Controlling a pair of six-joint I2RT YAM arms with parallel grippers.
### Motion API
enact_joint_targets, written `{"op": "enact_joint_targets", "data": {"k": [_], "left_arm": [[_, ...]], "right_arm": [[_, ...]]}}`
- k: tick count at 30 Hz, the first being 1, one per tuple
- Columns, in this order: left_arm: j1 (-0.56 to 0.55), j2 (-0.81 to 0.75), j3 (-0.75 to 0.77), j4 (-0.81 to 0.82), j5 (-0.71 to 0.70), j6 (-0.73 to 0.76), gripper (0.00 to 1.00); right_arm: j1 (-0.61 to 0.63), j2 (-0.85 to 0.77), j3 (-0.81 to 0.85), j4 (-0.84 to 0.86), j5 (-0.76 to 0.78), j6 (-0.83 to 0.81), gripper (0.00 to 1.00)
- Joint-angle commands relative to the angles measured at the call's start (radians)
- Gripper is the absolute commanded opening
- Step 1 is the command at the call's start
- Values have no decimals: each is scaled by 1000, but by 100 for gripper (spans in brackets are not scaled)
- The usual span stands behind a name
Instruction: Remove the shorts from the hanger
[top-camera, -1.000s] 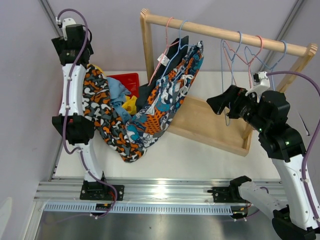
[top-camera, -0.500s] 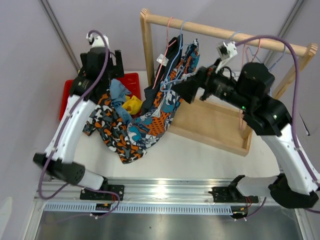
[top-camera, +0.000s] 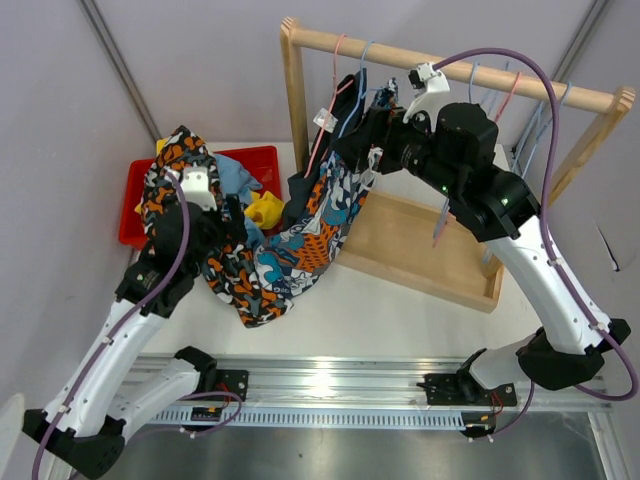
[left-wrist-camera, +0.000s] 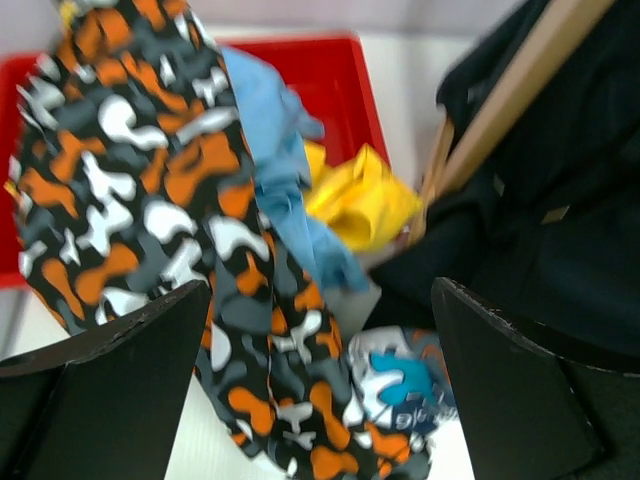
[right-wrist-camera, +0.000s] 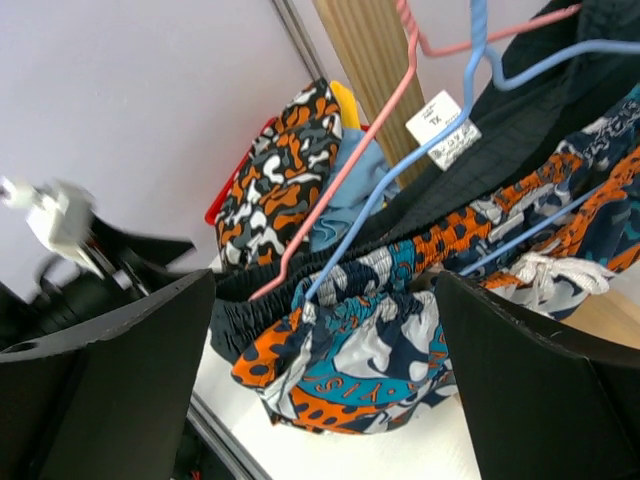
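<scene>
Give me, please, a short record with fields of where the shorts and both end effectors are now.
On hangers: black fabric shorts with white label; teal-and-orange patterned fabric shorts
In red plastic bin: yellow fabric shorts; plain blue fabric shorts
Draped over bin: orange-grey-white patterned fabric shorts
Left end effector: open, facing bin
Right end effector: open, at hung shorts
</scene>
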Motion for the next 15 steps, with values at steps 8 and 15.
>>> {"op": "enact_joint_targets", "data": {"k": [8,15], "left_arm": [[-9,-173,-191,74,77,-28,99],[-9,-246,-274,80,82,-33,99]], "right_arm": [[-6,71,-22,190,201,18,92],[-10,156,-2,247,225,41,64]]}}
